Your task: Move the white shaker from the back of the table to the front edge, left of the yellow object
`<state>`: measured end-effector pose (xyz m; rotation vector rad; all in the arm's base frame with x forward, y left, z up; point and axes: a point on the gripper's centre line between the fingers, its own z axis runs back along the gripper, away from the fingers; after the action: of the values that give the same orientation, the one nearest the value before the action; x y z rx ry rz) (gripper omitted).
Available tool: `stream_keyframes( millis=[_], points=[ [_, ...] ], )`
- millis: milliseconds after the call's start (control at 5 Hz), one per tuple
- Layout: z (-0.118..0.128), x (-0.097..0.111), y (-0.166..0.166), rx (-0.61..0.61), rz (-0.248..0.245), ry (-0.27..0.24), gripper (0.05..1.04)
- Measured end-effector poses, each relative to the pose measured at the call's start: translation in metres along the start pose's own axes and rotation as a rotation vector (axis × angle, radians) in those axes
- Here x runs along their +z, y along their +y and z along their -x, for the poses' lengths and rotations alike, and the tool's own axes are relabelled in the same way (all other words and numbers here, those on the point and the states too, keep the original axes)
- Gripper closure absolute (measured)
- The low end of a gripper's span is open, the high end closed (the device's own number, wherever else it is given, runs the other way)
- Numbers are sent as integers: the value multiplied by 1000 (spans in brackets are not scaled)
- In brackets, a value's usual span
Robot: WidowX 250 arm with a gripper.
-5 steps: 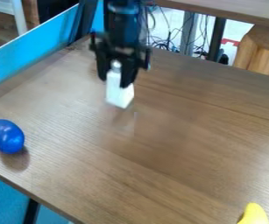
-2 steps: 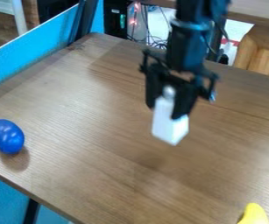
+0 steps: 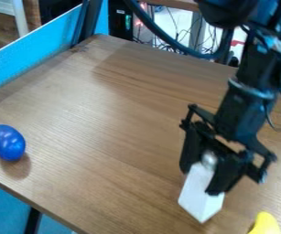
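Note:
The black gripper (image 3: 207,172) hangs over the lower right part of the table, shut on a white block-shaped object (image 3: 201,195) with a rounded grey top between its fingers. The white object hangs tilted, its lower end pointing down toward the table's front. Just right of it, at the bottom edge of the view, lies a yellow object (image 3: 266,224), partly cut off. A glossy blue egg-shaped object (image 3: 8,142) rests near the table's left edge, well away from the gripper.
The wooden table (image 3: 118,123) has a blue panel (image 3: 29,59) along its upper left side. Cables (image 3: 169,45) and a metal post stand behind the far edge. The arm covers the upper right.
The gripper has moved from the far side of the table toward the lower right, carrying the white object with it. The blue and yellow objects have stayed in place.

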<state>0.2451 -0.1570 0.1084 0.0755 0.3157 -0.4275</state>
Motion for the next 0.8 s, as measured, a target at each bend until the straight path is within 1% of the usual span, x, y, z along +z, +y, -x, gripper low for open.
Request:
stream_keyframes(
  millis=[200, 400, 600, 800],
  points=[
    [8, -14, -3, 18, -29, 55, 442],
    [12, -20, 0, 36, -43, 78, 443],
    [15, -23, 4, 41, -48, 77, 429],
    [18, -23, 14, 68, 6, 9, 347]
  ],
)
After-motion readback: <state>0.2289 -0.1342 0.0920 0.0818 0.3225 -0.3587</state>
